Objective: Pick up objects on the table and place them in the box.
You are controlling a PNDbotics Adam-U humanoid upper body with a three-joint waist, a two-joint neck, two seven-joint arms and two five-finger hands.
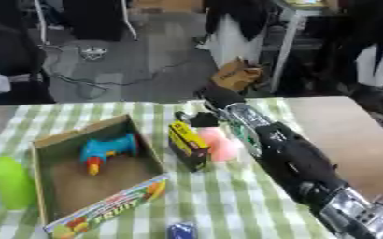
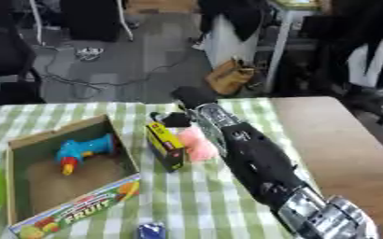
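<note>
fingers (image 1: 196, 119) of the right hand (image 1: 207, 117) at twelve o'clock above the pink object (image 1: 219, 142), closure indeterminate; object judged soft, light, best taken round its middle.

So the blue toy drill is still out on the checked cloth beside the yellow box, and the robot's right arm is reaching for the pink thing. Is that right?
Not quite. The blue toy drill already lies inside the cardboard box, as the left eye view shows. The rest holds: the right hand reaches toward the pink thing beside the yellow box on the checked cloth.
</note>
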